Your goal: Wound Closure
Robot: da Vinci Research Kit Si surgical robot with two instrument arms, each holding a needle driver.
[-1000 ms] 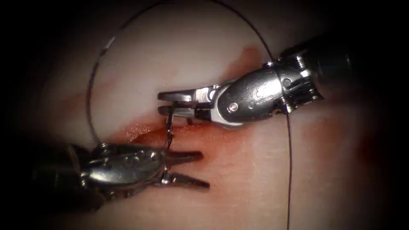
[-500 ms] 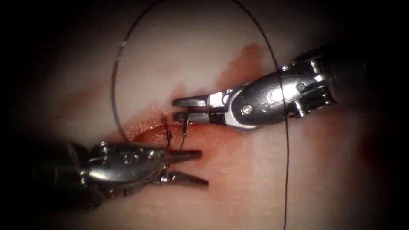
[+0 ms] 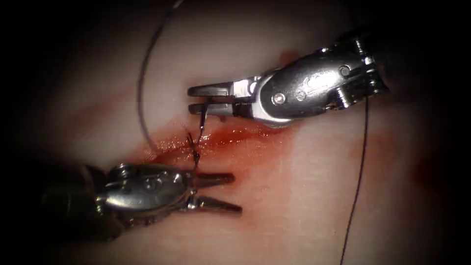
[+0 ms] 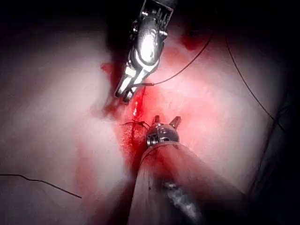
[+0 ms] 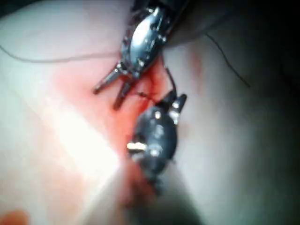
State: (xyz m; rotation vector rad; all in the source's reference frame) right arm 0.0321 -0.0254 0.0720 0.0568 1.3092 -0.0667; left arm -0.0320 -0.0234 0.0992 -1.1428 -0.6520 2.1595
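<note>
The right tool (image 3: 196,99) comes in from the right above the cut (image 3: 216,140), its jaws nearly closed on the needle, which hangs down from between them near the knot (image 3: 195,153) sitting on the cut. The left tool (image 3: 230,194) lies low on the left side, tips pointing right, jaws spread wide and holding nothing; the upper jaw tip sits just below the knot without touching it, as far as can be told. Red fluid (image 3: 245,147) pools along the cut and spreads over the tissue (image 3: 294,206) to the right.

A long run of thread curves up over the pale tissue to the left of the right tool, and another length hangs down on the far right, passing just beside the right tool's wrist. The needle's curve shows at the right tool's jaws; whether it is in the tissue cannot be told.

From the left wrist, the right tool (image 4: 125,96) shows with thread leading off from beside its jaws, and the left tool (image 4: 165,121) has its tips parted by the knot (image 4: 136,123). From the right wrist, the left tool (image 5: 109,93) shows its two splayed jaws.
</note>
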